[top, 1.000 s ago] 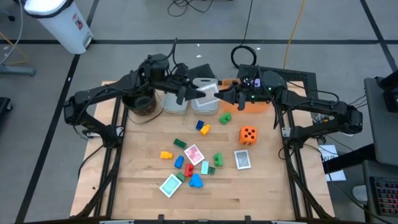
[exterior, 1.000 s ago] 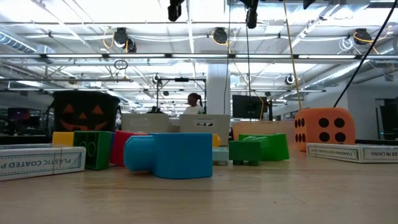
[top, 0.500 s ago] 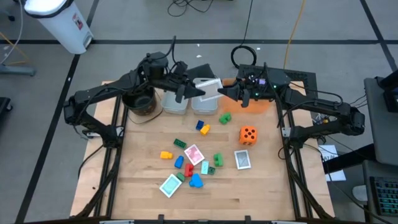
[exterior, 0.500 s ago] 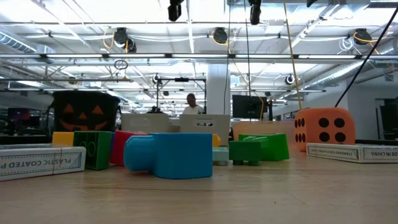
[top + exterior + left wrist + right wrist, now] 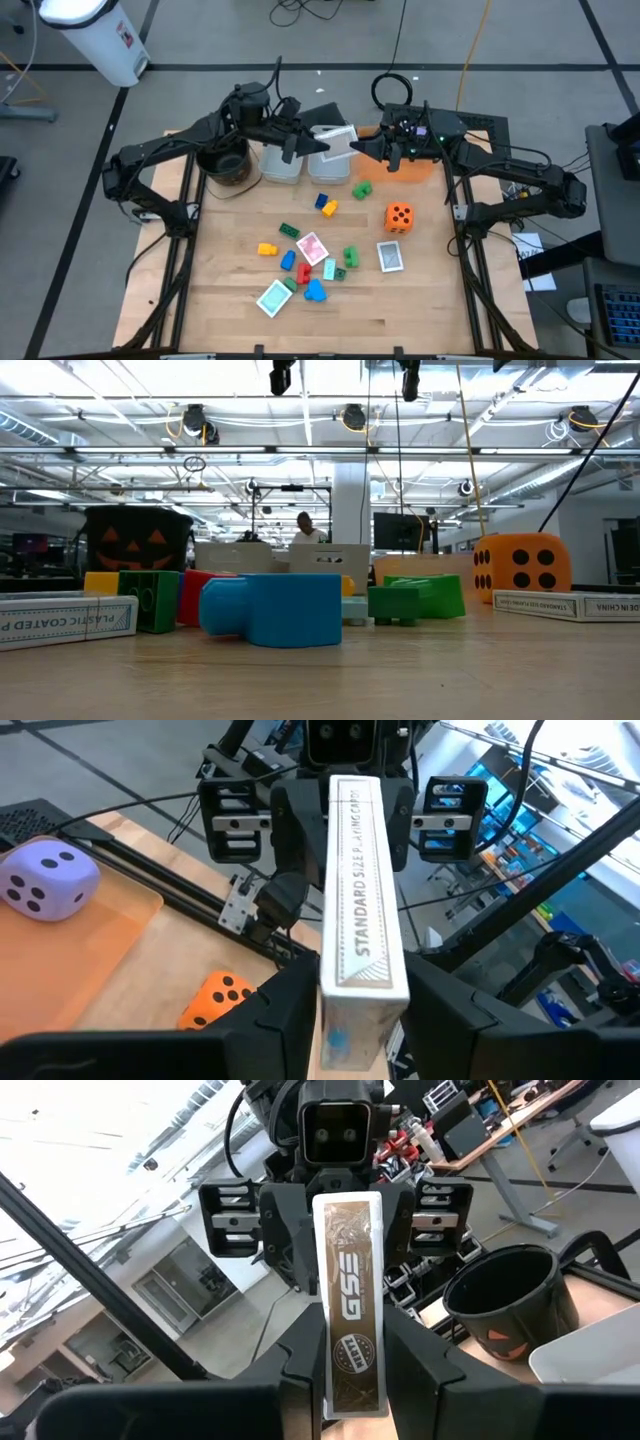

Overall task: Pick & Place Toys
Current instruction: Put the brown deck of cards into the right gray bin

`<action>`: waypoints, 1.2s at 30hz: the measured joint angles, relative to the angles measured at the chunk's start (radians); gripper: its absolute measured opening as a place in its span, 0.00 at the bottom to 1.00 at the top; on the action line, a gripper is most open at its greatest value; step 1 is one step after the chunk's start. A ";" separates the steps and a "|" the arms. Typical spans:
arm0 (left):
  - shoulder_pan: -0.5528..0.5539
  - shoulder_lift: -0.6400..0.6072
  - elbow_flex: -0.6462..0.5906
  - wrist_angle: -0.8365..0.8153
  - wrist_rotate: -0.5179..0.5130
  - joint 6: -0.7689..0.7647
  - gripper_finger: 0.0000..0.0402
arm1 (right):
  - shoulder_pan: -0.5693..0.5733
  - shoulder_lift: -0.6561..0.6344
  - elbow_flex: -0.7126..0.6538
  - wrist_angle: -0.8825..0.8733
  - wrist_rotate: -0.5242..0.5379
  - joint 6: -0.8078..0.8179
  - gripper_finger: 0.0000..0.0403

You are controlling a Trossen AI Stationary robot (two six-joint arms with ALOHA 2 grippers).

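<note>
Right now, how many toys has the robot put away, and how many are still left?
Done: only the purple die sits on the orange tray. In hand: both arms hold one card box between them above the bins, the left pincer and the right pincer each clamped on an end. Left: the orange die, the blocks and several cards still lie on the table.

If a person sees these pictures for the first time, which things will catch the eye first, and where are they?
Above the back of the table, the left gripper and the right gripper meet and both grip one card box between them. Below, small coloured blocks and cards lie scattered mid-table, with an orange die to their right. A purple die sits on the orange tray at the back right.
</note>
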 joint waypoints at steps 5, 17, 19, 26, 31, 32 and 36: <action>0.007 -0.007 0.000 -0.003 -0.001 0.004 0.34 | -0.014 -0.006 0.000 0.001 -0.001 0.004 0.15; 0.013 -0.008 0.000 0.000 -0.021 0.002 0.34 | -0.016 -0.008 0.000 0.001 -0.001 0.007 0.15; 0.013 -0.008 0.000 0.000 -0.026 0.001 0.34 | -0.016 -0.008 0.000 0.001 -0.001 0.007 0.15; 0.013 -0.008 0.000 -0.001 -0.026 -0.002 0.34 | -0.016 -0.008 0.000 0.001 -0.001 0.006 0.15; 0.013 -0.008 0.000 -0.001 -0.026 -0.004 0.34 | -0.016 -0.008 0.000 0.001 -0.001 0.005 0.15; 0.013 -0.008 0.000 -0.001 -0.026 -0.004 0.34 | -0.016 -0.008 0.000 0.001 -0.001 0.005 0.15; 0.013 -0.008 0.000 -0.001 -0.026 -0.004 0.33 | -0.016 -0.008 0.000 0.001 -0.001 0.004 0.15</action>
